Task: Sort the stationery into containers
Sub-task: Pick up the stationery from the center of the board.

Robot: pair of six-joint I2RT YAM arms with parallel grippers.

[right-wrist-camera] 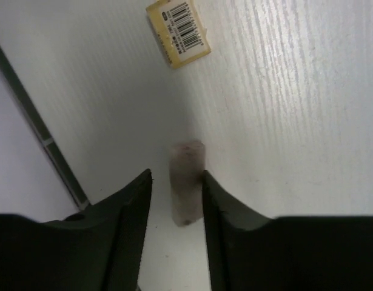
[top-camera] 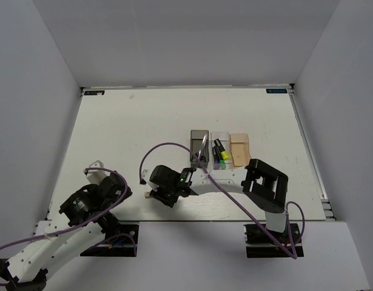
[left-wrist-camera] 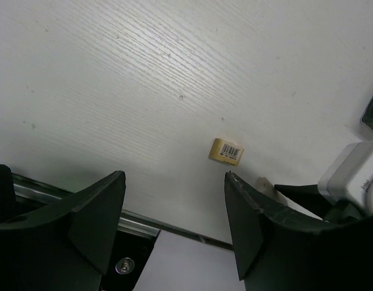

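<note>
Status: roughly two thirds done, by our read. Scissors (top-camera: 204, 145) are in the dark grey bin (top-camera: 195, 136). Highlighters (top-camera: 220, 151) are in the clear bin (top-camera: 221, 136) next to it. We can pick out a yellow and a green end. The third is hard to separate from the purple cable (top-camera: 168, 144) crossing there. Tan-orange bin (top-camera: 240, 148) at the right of the row looks empty from above.

Left to do: both erasers. Both are on the counter (top-camera: 125, 133) near its front edge, well apart from the bins.

Grey eraser (right-wrist-camera: 187, 188) lies flat between the jaws of the right gripper (right-wrist-camera: 176, 174). Jaws are apart and straddle it, with one finger at or on its side and a sliver of counter showing on the other. Not clamped and not lifted, as far as we can see. Beige eraser (right-wrist-camera: 177, 33), barcode up, lies just beyond it, untouched.

Left gripper (left-wrist-camera: 174, 177): jaws wide apart with nothing between them. It hangs over the counter's front edge, the beige eraser ahead of it in its wrist view.

Our guess is the erasers go in the tan-orange bin, the only one with nothing in it. That leaves two picks and two drops, grey one first.

Risk: the eraser is small and low, so it's easy to pinch off-centre or nudge toward the beige one.
</note>
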